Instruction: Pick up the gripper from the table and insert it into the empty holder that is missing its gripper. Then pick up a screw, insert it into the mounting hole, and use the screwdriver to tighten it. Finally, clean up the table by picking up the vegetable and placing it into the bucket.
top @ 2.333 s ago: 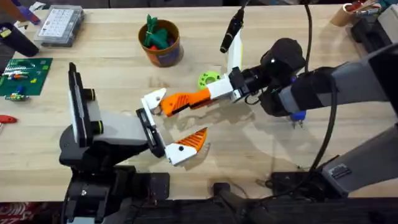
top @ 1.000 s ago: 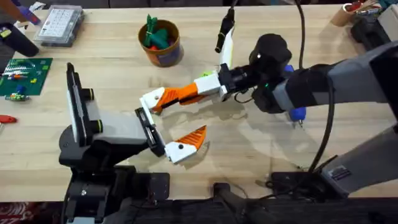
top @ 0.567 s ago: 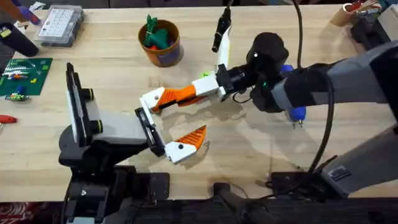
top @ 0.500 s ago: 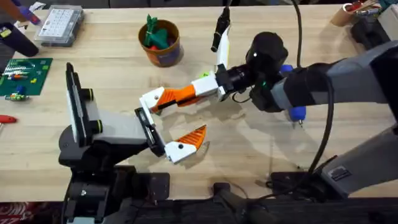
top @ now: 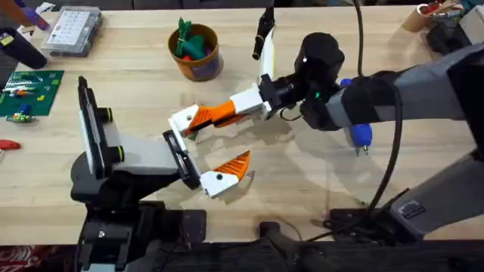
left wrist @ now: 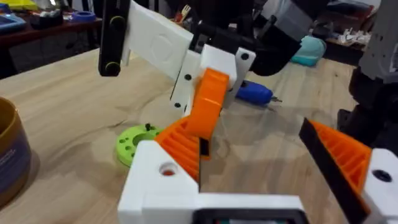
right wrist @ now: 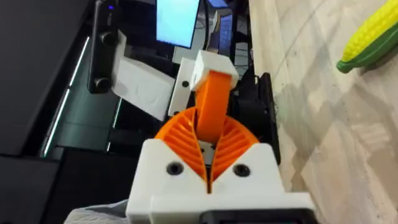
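Note:
My right gripper (top: 225, 112) reaches in from the right and is shut on the small orange gripper (top: 204, 118). Its far end rests against the white pointed holder (top: 184, 121) on my left arm's jaw plate. In the right wrist view the orange gripper (right wrist: 211, 102) runs from my ribbed pads (right wrist: 186, 146) up to the holder (right wrist: 214, 64). My left gripper (top: 215, 143) is open, and its other jaw carries an orange finger (top: 234, 166). The blue screwdriver (top: 355, 134) lies by the right arm. The bucket (top: 195, 53) stands at the back. A corn cob (right wrist: 372, 38) lies on the table.
A green disc (left wrist: 134, 143) sits on the table just past the holder. A clear parts box (top: 72, 30) and a green circuit board (top: 26, 92) are at the far left. The bucket holds green and orange vegetables.
My right gripper has shifted left and toward the far side with the orange gripper, and its wrist has swung the same way. The left arm has not moved.

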Available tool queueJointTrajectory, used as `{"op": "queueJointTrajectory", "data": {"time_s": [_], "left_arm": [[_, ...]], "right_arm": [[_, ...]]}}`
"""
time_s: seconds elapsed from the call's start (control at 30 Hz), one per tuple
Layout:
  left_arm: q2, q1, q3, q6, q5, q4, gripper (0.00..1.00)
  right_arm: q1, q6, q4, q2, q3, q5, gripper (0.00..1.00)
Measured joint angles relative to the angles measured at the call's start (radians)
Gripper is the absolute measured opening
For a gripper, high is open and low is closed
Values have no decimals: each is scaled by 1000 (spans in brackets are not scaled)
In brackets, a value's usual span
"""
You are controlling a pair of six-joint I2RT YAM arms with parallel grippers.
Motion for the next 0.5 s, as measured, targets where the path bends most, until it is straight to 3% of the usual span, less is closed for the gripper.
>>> {"op": "queueJointTrajectory", "data": {"time_s": [0.5], "left_arm": [[0,0,0,1,1,-1,984]], "right_arm": [[1,-26,-22,0,11,-11,12]]}}
